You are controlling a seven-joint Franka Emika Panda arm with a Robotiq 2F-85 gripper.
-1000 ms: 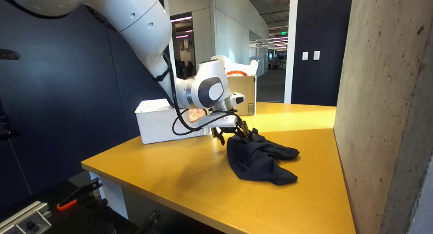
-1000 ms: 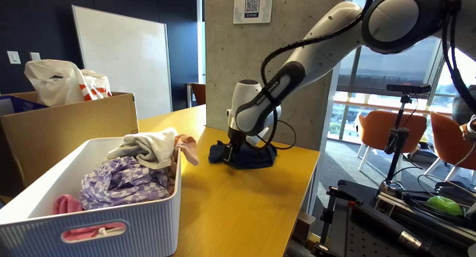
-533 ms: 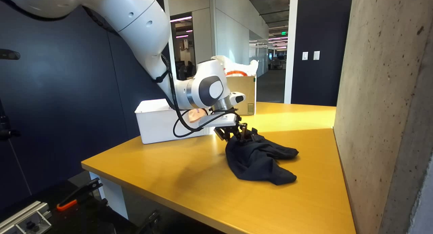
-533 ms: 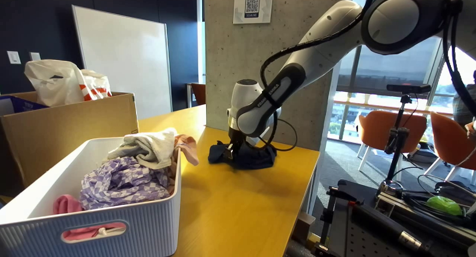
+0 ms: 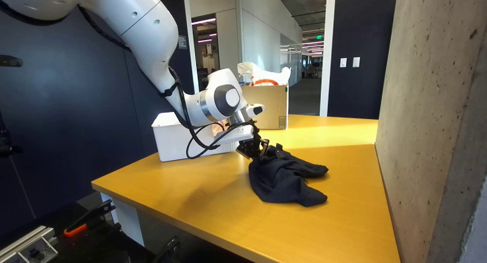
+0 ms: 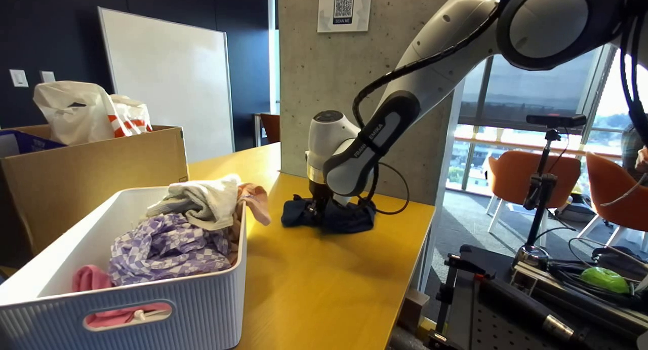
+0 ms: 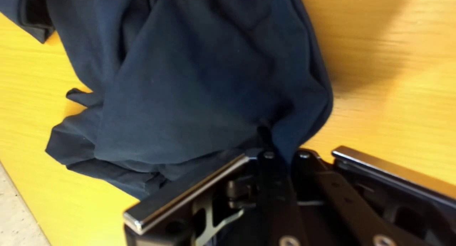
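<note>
So the gripper point(image 7: 286, 157) is sitting at the bottom of the wrist view, jaws close together, pinching a fold of the dark cloth point(image 7: 178, 96) that's filling the upper left and middle there. In an exterior view the arm point(image 5: 148, 46) is slanting down from the upper left and bending near its end, gripper pointing down. The cloth is lying bunched just right of centre, with the gripper holding its upper left end. A yellow table point(image 5: 342, 225) is running under it. In an exterior view a white bin point(image 6: 202, 309) full of fabric point(image 6: 167, 248) is hogging the lower left, box point(image 6: 96, 183) behind it. A concrete pillar point(image 6: 374, 86) is standing upper middle, a whiteboard point(image 6: 167, 81) is showing upper left, and orange chairs point(image 6: 536, 180) are sitting at the right.
</note>
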